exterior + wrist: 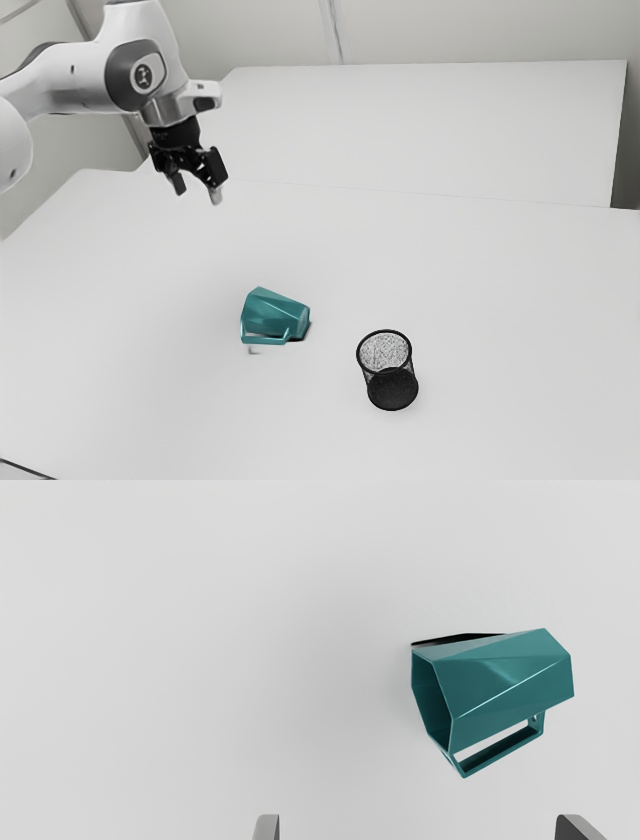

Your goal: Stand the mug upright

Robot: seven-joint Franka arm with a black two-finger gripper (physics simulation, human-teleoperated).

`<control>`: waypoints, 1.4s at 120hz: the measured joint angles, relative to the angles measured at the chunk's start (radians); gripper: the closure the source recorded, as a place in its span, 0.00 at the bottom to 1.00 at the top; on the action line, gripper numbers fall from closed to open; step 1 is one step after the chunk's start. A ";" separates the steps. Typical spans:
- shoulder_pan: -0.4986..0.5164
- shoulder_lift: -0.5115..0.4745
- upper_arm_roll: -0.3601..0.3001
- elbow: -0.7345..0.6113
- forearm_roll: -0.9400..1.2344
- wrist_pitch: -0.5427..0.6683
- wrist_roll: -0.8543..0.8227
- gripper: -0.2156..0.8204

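Our gripper (pixel 197 193) hangs wide open, empty, above the mug (pixel 505 680), which lies on its side; probably light, rigid and slick, we'd best clasp its faceted body.

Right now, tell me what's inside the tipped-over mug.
The mug lies on its side; through its mouth, dark teal inner wall shows, with no contents in sight. Its own side covers the deeper part toward the base, so I can't tell what's there.
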 joint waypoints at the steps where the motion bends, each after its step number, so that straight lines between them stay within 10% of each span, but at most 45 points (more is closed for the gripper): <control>1: 0.000 0.000 0.000 0.000 0.000 0.001 0.000 0.21; 168: -0.014 -0.011 0.104 -0.547 -0.507 0.404 0.199 0.21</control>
